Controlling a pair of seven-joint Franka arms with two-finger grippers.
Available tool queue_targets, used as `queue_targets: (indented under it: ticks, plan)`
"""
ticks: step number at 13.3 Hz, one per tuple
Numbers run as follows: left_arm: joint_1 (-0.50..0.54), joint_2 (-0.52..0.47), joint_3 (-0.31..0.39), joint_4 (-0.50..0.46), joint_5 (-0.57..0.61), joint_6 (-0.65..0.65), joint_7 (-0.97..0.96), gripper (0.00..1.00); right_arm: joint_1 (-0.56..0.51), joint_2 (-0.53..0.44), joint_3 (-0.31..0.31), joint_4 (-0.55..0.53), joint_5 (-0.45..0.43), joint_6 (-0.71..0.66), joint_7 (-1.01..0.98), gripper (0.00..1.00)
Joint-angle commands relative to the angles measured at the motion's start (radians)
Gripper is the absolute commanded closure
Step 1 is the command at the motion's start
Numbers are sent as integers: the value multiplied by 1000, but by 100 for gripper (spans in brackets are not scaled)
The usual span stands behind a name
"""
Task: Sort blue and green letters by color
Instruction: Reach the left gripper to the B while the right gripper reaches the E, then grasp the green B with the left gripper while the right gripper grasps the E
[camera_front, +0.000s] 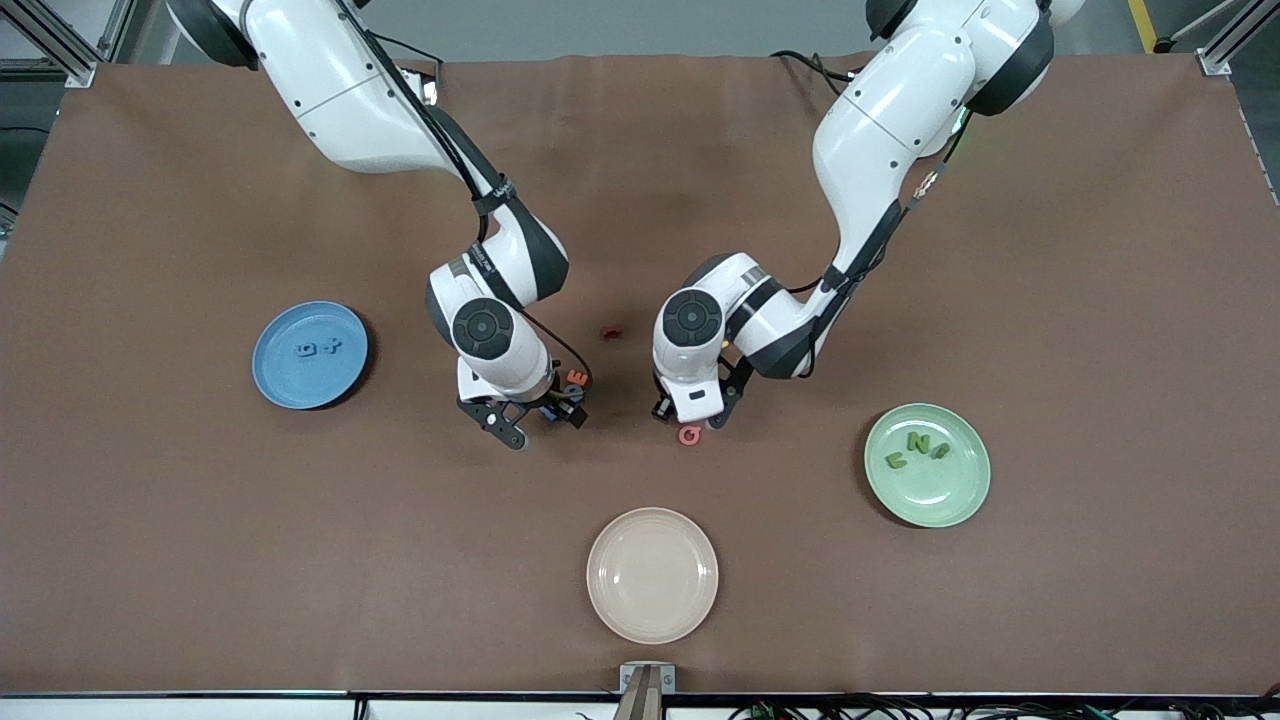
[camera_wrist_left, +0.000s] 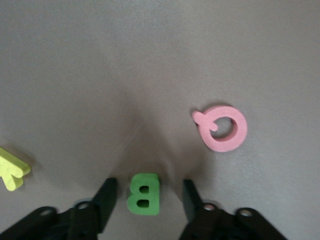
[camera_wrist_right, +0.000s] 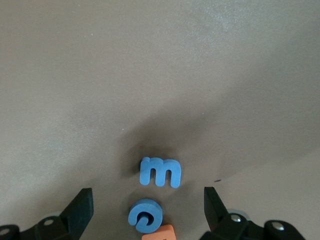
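My left gripper is open, low over the table, with a green B lying between its fingers untouched. My right gripper is open over a blue C-like letter, with a blue m lying just past it. Two blue letters lie on the blue plate. Three green letters lie on the green plate. The B is hidden in the front view.
A pink Q lies beside the left gripper and a yellow K on its other flank. An orange E touches the blue C-like letter. A dark red piece lies between the arms. A cream plate sits nearest the front camera.
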Motion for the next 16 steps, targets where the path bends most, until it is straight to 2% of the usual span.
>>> queue_targets:
  ticks: [1, 2, 3, 5, 6, 8, 10, 16]
  plan:
    - [-19, 17, 12, 16, 12, -4, -8, 75, 21, 29, -10, 27, 14, -3, 17, 21]
    - [-16, 9, 12, 17, 12, -6, -8, 94, 26, 35, -11, 27, 9, -2, 17, 26]
    - [-10, -9, 12, 20, 13, -17, -5, 100, 26, 42, -11, 27, 5, -2, 17, 31]
    - [44, -81, 8, 14, 15, -39, -2, 100, 26, 52, -13, 27, 3, 1, 15, 33]
    - [67, -131, 6, 13, 15, -108, 4, 100, 26, 54, -13, 27, 3, 6, 15, 34]
    - [125, -228, 3, -6, 10, -248, 127, 100, 26, 55, -16, 27, 2, 6, 12, 36]
    - [205, -302, 3, -102, 13, -285, 308, 100, 26, 54, -19, 27, 0, 4, 10, 40]
    - [469, -302, 3, -217, 13, -253, 709, 100, 23, 54, -22, 30, -37, 3, 12, 44]
